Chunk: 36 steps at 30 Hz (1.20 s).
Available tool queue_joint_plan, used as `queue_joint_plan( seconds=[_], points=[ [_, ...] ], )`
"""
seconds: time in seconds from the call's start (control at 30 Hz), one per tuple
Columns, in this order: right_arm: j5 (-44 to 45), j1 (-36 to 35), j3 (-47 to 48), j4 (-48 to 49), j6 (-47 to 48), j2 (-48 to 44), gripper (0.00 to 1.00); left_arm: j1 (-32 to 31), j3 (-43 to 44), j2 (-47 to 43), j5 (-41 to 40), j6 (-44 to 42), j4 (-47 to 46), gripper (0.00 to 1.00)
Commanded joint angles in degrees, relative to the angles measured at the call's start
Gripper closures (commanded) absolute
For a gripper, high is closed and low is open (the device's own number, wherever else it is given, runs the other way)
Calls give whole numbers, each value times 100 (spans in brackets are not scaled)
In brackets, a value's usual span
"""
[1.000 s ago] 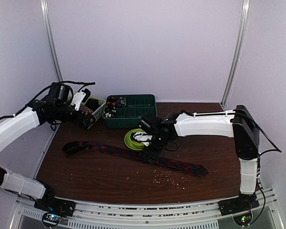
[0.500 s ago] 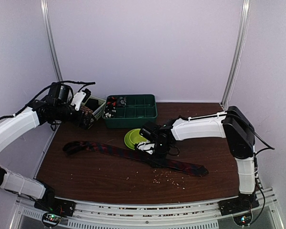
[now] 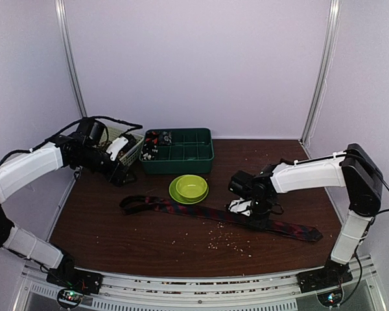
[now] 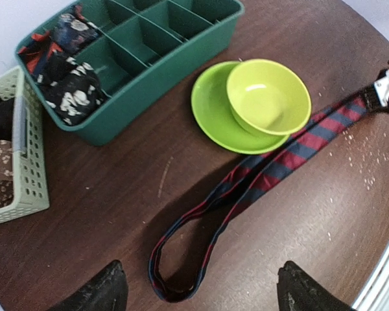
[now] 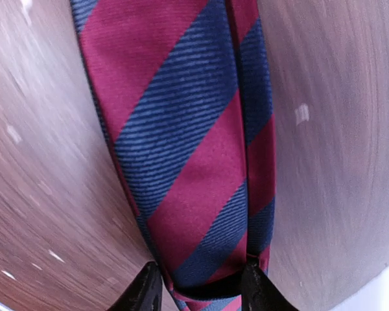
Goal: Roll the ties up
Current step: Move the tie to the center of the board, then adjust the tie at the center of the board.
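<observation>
Striped necktie [image 3: 181,210], long, flat, woven in red-and-navy diagonals, lies across the dark wood table [image 3: 117,240], dragged toward 3 o'clock since a second ago; this probably positions it for rolling, which has not begun. Right gripper [image 3: 249,208] pinches its midsection. Left gripper [image 4: 204,285] hangs wide and empty. Glossy lime bowl [image 3: 189,187] sits at 12 o'clock of the tie's narrower half, with pale crumbs [image 3: 230,240] at 6 o'clock.

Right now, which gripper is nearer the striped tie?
The right gripper: its fingers grip the striped tie partway along. The left gripper hangs open up by the pale basket, apart from the tie's looped end.
</observation>
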<state>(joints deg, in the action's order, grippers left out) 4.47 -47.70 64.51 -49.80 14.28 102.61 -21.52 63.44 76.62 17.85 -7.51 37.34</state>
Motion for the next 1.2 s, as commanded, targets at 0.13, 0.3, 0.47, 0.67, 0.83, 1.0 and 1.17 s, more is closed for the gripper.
queue_joint_plan(
  seconds=[0.13,0.3,0.47,0.67,0.83,1.0,1.17],
  points=[
    [877,237,-180,-61,392,-647,43,13,-538,-35,93,-1215,288,7],
    [896,164,-106,352,491,-1276,40,-109,-913,239,-108,-1746,230,2],
    [811,130,-301,1443,475,-2232,35,-470,-1245,444,-749,-2149,-196,2],
    [501,138,-864,3328,149,-3516,10,-483,-1335,675,-917,-2686,-577,2],
    [-105,195,-1719,5147,-296,-4374,0,-485,-995,1299,-890,-3013,-576,4],
    [-484,191,-1498,4861,-102,-4299,0,-482,-475,2087,-1005,-3155,-234,19],
    [-992,153,-1267,4216,377,-3689,7,-485,-114,2413,-779,-3038,269,73]
  ],
)
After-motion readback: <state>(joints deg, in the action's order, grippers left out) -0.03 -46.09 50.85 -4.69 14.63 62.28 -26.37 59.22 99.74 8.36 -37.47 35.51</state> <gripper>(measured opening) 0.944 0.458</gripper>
